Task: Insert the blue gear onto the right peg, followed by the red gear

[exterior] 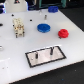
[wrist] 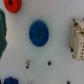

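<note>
The blue gear (exterior: 43, 27) lies flat on the white table, toward the back middle; the wrist view shows this blue gear (wrist: 38, 33) from above. The smaller red gear (exterior: 63, 33) lies to the exterior view's right of it, and the red gear (wrist: 12, 4) is cut off at the wrist picture's edge. Nearer the front sits the grey, black-edged plate (exterior: 56, 58) with two dark pins. The right peg (exterior: 50, 50) stands bare, as does the left pin (exterior: 38, 54). No gripper fingers show in the exterior view.
A beige slatted block (exterior: 19, 27) stands on the exterior view's left, and this beige block (wrist: 77, 37) also shows in the wrist view. Dark objects (exterior: 52, 8) sit along the table's back edge. A dark green gripper finger and a blue shape (wrist: 10, 80) touch the wrist picture's edges.
</note>
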